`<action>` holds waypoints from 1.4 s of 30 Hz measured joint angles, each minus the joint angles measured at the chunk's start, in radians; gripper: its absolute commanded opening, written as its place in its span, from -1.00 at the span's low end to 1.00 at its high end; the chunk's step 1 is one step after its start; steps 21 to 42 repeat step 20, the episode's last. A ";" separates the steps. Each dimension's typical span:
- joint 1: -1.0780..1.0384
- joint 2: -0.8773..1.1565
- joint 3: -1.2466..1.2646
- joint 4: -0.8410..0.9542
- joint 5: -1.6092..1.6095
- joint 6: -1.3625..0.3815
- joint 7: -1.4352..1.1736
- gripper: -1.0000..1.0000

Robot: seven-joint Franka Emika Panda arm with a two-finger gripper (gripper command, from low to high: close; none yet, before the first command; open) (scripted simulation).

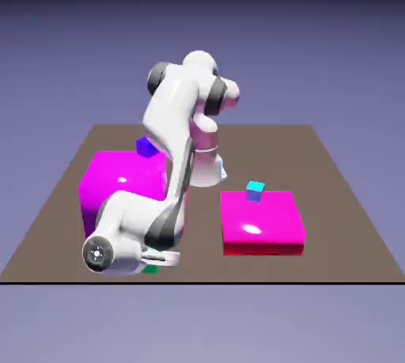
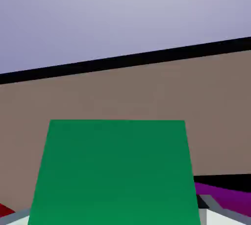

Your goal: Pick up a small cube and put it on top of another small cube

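Between both fingertips of the claw point(image 2: 115, 218) we find the green cube point(image 2: 117, 170), pinched and, we judge, ready for lifting.

A simulated robot scene: rendered arm point(image 1: 170, 116), plain table point(image 1: 269, 156), blank blue-violet backdrop point(image 1: 316, 53)

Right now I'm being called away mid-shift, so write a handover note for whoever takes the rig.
Gripper: closed on the green cube, which fills the space between the fingertips.
Cube's place: at the table's near edge in the exterior view, mostly hidden by the hand.
Other small cubes: cyan at the low magenta block; blue by the tall magenta block. Which is the target, I can't tell.
Done: cube gripped.
Left: confirm the target, stack the green cube, release.
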 measured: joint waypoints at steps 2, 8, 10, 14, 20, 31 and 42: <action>0.024 0.013 -0.072 0.014 -0.005 -0.023 -0.071 -1.00; 0.097 0.050 -0.290 0.058 -0.018 -0.093 -0.284 -1.00; 0.131 0.076 -0.328 0.059 -0.014 -0.087 -0.292 -1.00; 0.157 0.064 -0.327 -0.050 -0.008 -0.001 -0.294 -1.00; 0.186 0.052 -0.326 -0.166 -0.004 0.093 -0.296 1.00; 0.186 0.052 -0.326 -0.166 -0.004 0.093 -0.296 1.00; 0.186 0.052 -0.326 -0.166 -0.004 0.093 -0.296 1.00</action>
